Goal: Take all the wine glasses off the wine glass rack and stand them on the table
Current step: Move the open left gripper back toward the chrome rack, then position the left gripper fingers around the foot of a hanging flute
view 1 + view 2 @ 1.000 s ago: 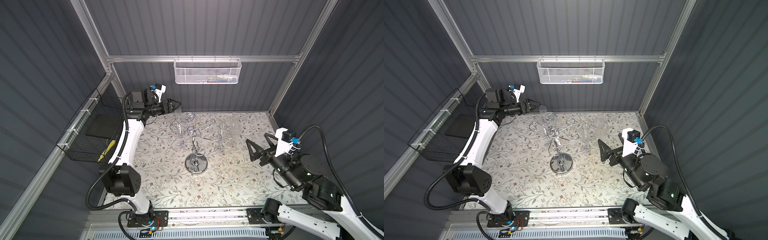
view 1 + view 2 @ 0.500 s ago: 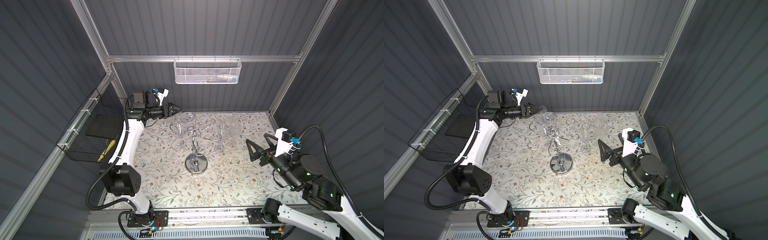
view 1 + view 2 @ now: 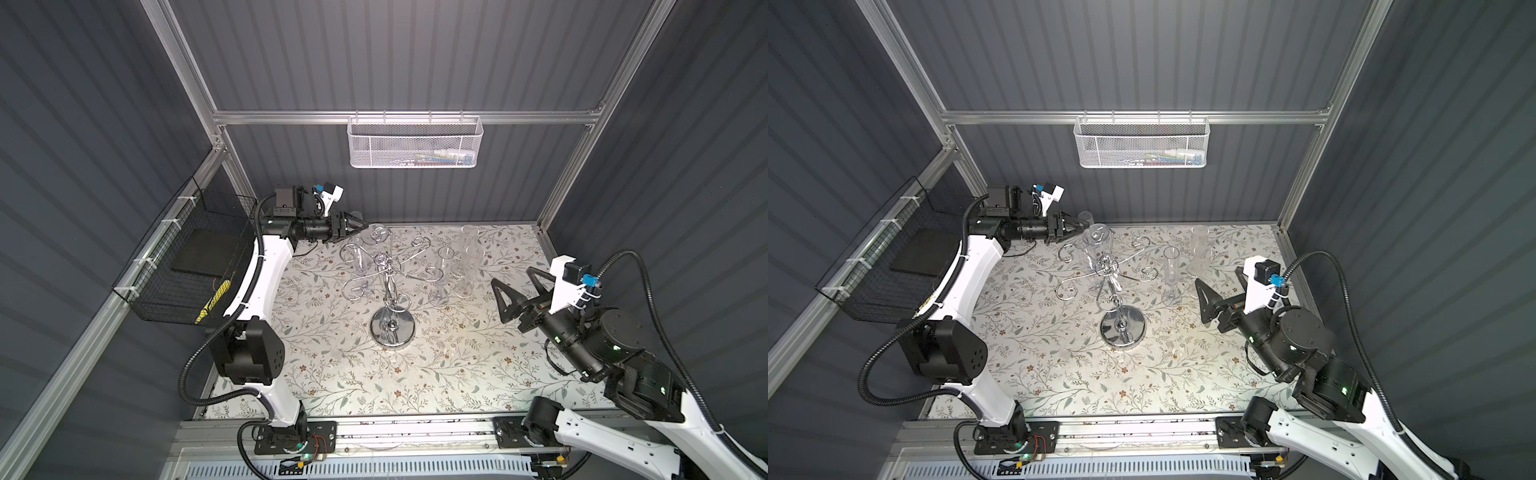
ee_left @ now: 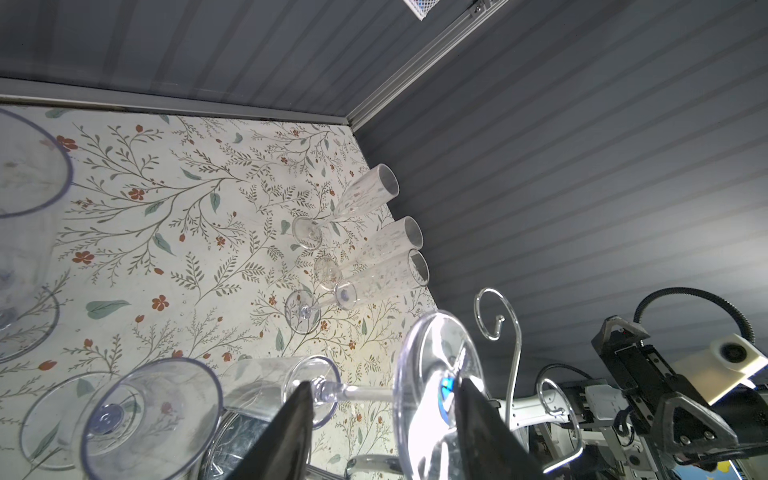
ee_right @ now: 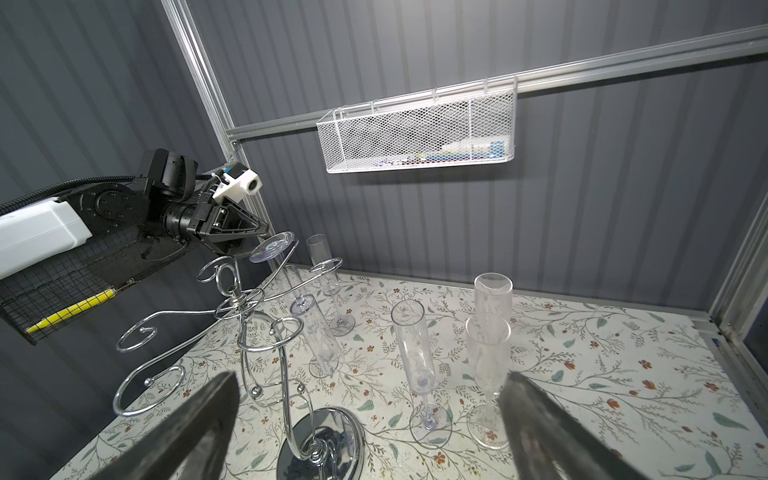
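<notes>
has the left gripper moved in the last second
Yes. In a top view the left gripper has edged right and slightly down, closer to the rack, with its tips now at the foot of the hanging glass.

overhead stereo pair, two wrist close-ups

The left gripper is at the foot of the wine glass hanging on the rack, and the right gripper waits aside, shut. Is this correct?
"Shut" is wrong: the right wrist view shows the right gripper open, jaws apart. The left gripper is at the foot of the hanging wine glass.
</notes>
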### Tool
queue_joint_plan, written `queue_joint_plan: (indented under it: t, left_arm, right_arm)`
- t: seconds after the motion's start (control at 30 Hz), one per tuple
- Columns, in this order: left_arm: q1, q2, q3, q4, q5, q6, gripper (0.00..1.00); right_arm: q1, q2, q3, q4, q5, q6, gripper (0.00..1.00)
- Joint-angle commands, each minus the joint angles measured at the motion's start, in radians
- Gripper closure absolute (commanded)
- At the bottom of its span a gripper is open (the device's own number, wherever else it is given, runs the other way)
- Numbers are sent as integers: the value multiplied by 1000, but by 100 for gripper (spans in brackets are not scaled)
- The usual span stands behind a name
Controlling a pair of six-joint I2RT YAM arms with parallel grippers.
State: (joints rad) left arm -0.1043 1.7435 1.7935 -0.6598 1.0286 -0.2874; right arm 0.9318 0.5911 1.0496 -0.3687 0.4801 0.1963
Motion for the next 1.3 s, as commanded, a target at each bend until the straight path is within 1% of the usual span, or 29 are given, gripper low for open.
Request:
queue_joint_plan:
  t: [0.0,0.13,0.43,0.77,1.03,1.17,1.27]
  left_arm:
    - [-12,7,34,-34,39,28,46]
    - [-17,11,37,-38,50,29,53]
    - [-20,13,38,-44,62,37,61]
    - [-21,16,38,-43,65,33,76]
    - [-21,11,35,-31,70,12,81]
    - [-21,4,22,3,85,-16,86]
    - [-21,-5,8,35,90,-43,87]
  right_arm:
    - [-2,0,0,-3,-1,5,1]
    - [-2,1,1,-4,2,4,1]
    - [-2,-6,-3,-9,3,11,1]
    - [-2,-11,-10,-10,6,14,1]
    - [-2,-11,-11,-8,7,15,1]
    - [-2,-13,-11,-7,4,15,1]
    - [-2,-14,-11,-7,3,15,1]
